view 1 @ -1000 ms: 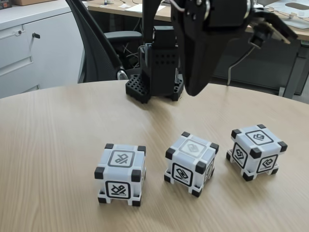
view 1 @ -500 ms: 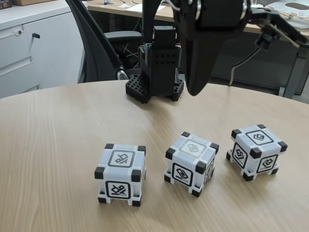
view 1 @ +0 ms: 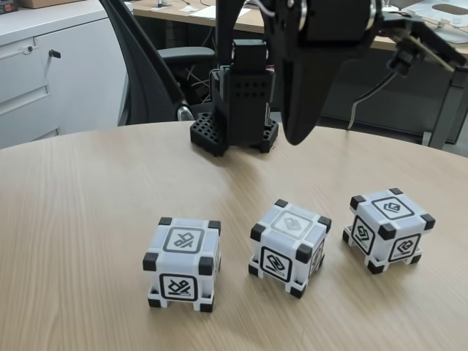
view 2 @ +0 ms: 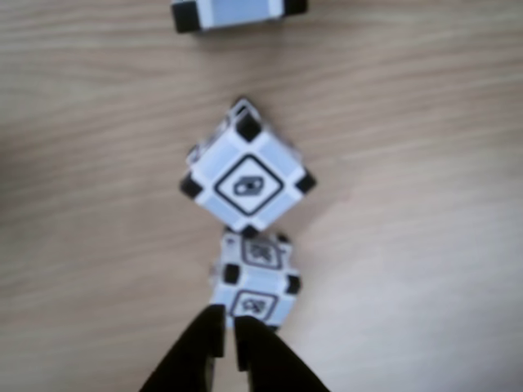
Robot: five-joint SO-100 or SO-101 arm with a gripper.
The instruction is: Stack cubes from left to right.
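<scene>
Three white-grey cubes with black corners stand in a row on the wooden table (view 1: 88,197): the left cube (view 1: 182,263), the middle cube (view 1: 289,247) and the right cube (view 1: 387,229). My black gripper (view 1: 298,135) hangs shut in the air above and behind the middle cube, touching nothing. In the other view the gripper (view 2: 228,321) comes in from the bottom edge with its fingers almost together and nothing between them. One cube (view 2: 255,286) lies just past the tips, a second cube (view 2: 247,181) sits beyond it turned like a diamond, and a third cube (view 2: 237,12) is cut by the top edge.
The black perforated robot base (view 1: 234,121) stands at the table's far edge. Behind it are an office chair (view 1: 142,66), a white cabinet (view 1: 44,80) and a desk. Bare wood lies left of the cubes and in front of them.
The wrist has shifted slightly to the right at the top of the fixed view. The gripper tip stays almost in place and the cubes have not moved.
</scene>
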